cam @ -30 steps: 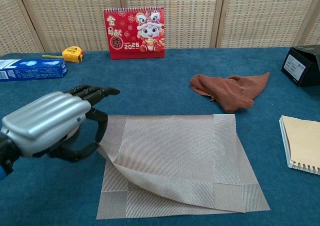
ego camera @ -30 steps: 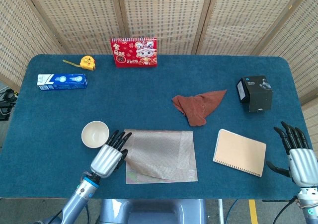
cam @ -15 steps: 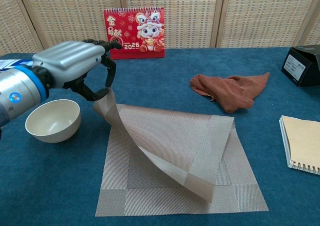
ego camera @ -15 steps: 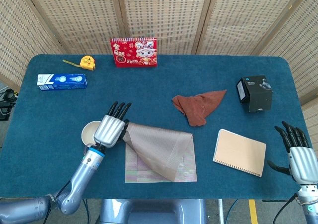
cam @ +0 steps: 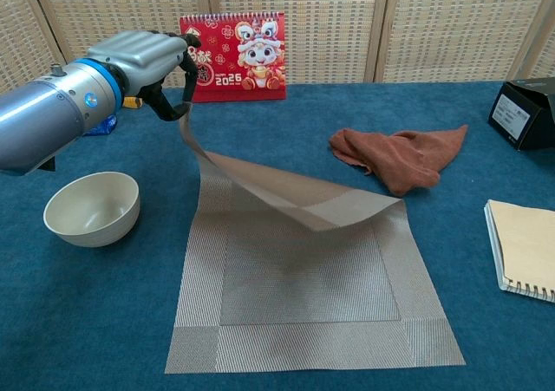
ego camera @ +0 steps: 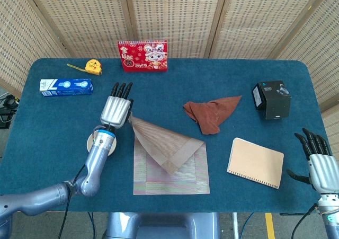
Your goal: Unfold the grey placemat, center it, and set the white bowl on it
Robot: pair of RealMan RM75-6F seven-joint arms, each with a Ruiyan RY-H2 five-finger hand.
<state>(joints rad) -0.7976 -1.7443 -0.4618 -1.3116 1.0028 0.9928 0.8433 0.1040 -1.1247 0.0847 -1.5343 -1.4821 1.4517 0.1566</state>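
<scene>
While the grey placemat (cam: 303, 296) lies partly unfolded mid-bench, left hand (cam: 147, 57) fingers pinch its lifted corner, raised above the far-left edge. White bowl (cam: 92, 207) sits just left of the mat. Right hand (ego camera: 320, 162) idle at the bench's right edge, fingers spread, holding nothing.
</scene>
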